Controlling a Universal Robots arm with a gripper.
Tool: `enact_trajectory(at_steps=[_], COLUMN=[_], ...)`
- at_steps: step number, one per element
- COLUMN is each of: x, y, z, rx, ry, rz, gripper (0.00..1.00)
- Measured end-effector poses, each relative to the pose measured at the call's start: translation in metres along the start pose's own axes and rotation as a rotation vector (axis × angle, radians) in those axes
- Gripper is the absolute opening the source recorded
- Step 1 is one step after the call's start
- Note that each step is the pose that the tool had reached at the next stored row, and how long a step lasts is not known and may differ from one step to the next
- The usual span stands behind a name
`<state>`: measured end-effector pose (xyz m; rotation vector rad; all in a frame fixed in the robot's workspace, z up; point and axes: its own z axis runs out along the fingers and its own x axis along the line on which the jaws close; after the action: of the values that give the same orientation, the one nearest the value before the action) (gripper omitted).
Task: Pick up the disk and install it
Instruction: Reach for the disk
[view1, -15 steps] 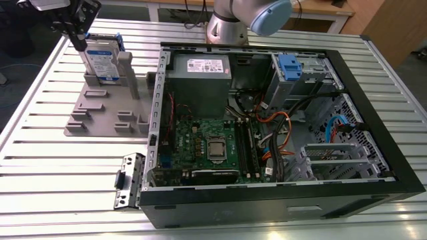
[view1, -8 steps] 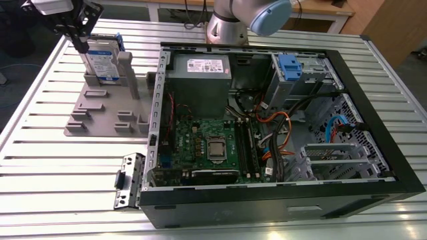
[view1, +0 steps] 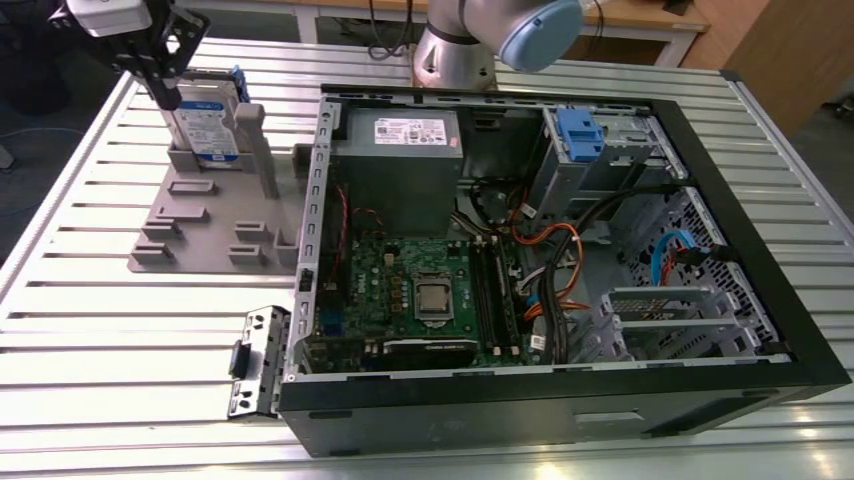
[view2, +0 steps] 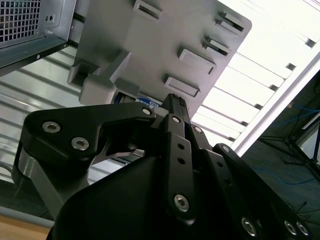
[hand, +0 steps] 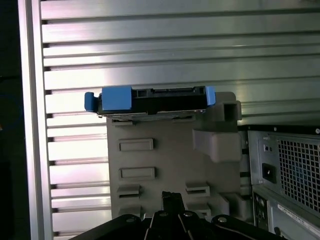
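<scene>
Slatted metal table (view1: 80, 330), grey plastic rack (view1: 200, 215): the silver, blue-framed disk (view1: 211, 125) stands upright just beside my black gripper (view1: 170, 98), toward the exterior view's right; fingers together, empty

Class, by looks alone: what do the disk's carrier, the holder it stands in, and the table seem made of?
Carrier: bright blue plastic, likely; uniform moulded colour. Holder: matte grey plastic; dull, no glare. Table: bare metal, probably aluminium; ribbed slats shine.
</scene>
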<state>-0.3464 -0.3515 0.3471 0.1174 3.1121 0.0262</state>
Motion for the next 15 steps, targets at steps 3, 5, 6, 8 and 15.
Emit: enact_trajectory(at_steps=[3, 5, 6, 8, 15], x=[0.0002, 0.0003, 0.0004, 0.0006, 0.0027], y=[0.0013, 0.0023, 0.0028, 0.0037, 0.0103], z=[0.0022, 0.0036, 0.0044, 0.006, 0.01], rx=[-0.0001, 0.0, 0.0, 0.0, 0.0002], ry=[-0.0001, 0.0, 0.0, 0.0, 0.0], rz=[0.0, 0.0, 0.0, 0.0, 0.0], gripper=[0.1, 0.1, 0.1, 0.1, 0.1])
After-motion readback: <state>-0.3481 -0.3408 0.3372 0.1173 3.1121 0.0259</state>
